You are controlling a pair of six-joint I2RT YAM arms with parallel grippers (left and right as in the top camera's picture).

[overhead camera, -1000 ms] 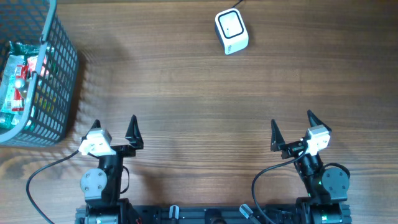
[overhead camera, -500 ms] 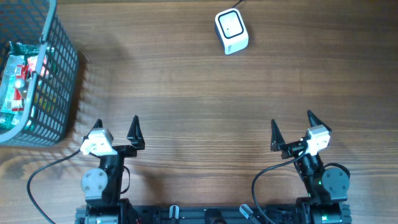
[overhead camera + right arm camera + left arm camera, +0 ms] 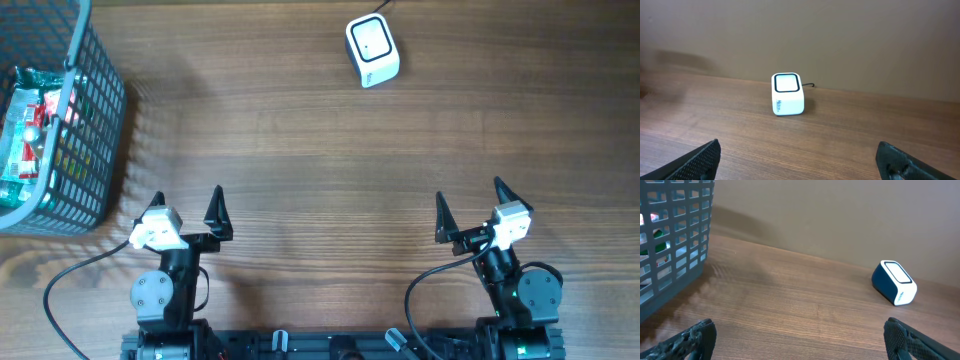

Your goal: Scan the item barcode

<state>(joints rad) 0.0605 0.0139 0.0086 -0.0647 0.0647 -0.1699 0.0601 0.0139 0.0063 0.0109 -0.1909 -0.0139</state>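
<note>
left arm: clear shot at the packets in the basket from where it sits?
Probably yes: the left gripper is open, the basket is open-topped and nothing lies between. It must come in over the wall to the packets.

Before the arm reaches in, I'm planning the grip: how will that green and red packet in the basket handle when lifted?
The packet looks like glossy film wrap, so it is probably light, slippery and apt to flex. It lies inside the basket, whose tall walls may crowd the left gripper.
</note>
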